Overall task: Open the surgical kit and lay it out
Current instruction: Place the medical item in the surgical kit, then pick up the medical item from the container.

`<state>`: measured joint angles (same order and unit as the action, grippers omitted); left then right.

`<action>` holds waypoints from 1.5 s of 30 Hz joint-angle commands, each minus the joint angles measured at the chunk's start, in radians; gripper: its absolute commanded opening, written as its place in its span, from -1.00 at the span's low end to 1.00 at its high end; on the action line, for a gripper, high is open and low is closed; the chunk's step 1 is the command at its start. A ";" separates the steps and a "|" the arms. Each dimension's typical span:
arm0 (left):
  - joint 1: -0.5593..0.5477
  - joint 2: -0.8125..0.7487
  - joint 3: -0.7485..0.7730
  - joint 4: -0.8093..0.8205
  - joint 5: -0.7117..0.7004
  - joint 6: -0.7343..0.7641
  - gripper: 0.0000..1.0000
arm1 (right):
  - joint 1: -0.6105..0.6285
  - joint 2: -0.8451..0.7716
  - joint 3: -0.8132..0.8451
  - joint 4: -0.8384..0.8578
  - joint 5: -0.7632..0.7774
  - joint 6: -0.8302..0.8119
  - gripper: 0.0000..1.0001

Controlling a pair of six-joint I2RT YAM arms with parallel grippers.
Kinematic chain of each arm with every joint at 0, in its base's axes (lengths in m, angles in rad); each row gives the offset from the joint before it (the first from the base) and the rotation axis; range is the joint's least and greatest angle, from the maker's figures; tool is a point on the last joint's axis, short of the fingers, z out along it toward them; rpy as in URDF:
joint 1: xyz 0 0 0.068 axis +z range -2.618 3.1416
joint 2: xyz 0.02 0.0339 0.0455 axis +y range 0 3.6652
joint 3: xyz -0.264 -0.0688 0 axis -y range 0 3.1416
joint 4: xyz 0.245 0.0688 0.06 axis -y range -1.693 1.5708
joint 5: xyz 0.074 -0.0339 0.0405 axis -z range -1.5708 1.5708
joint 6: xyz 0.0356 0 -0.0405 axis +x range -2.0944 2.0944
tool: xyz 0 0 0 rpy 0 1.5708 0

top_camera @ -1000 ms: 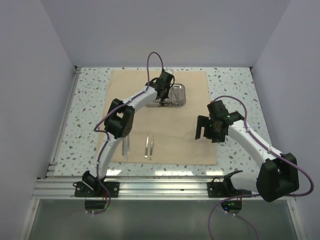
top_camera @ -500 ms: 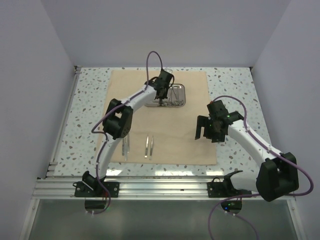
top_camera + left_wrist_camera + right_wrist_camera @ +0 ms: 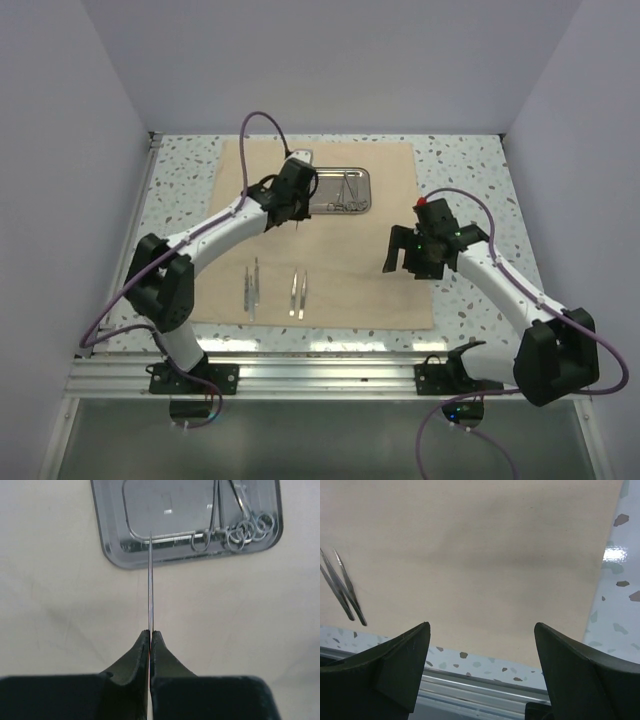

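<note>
- Beige cloth point(image 3: 350, 270): spread flat, with the steel tray point(image 3: 165, 510) on its far half and scissors point(image 3: 245, 527) bunched at one end of it.
- Left gripper point(image 3: 150, 635): clamped on one thin tweezers point(image 3: 150, 580), held over the cloth just short of the tray.
- Right gripper point(image 3: 480, 645): fingers wide apart, empty, over the cloth's right part.
- Laid tweezers point(image 3: 298, 295): two sets near the front edge.
- Risk: your hold is narrow, so the tweezers could twist, slip, or land across those already laid.
</note>
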<state>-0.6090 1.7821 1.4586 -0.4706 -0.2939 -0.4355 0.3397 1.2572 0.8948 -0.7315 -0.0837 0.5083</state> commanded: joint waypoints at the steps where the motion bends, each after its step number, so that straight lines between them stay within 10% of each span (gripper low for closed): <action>1: -0.067 -0.079 -0.196 0.032 -0.004 -0.136 -1.00 | -0.004 -0.032 -0.016 0.049 -0.059 0.018 0.78; 17: -0.276 -0.164 -0.540 0.078 -0.094 -0.433 -1.00 | -0.004 -0.123 -0.060 -0.012 -0.076 0.010 0.78; 26: -0.299 -0.230 -0.465 -0.016 -0.112 -0.421 -0.08 | -0.002 -0.136 -0.036 -0.002 -0.065 0.029 0.78; 45: -0.296 -0.486 -0.165 -0.414 -0.243 -0.385 0.07 | -0.002 0.701 0.879 -0.015 -0.012 -0.054 0.75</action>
<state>-0.9047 1.3640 1.2785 -0.7662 -0.4824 -0.8009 0.3401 1.8446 1.5925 -0.7006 -0.1329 0.4969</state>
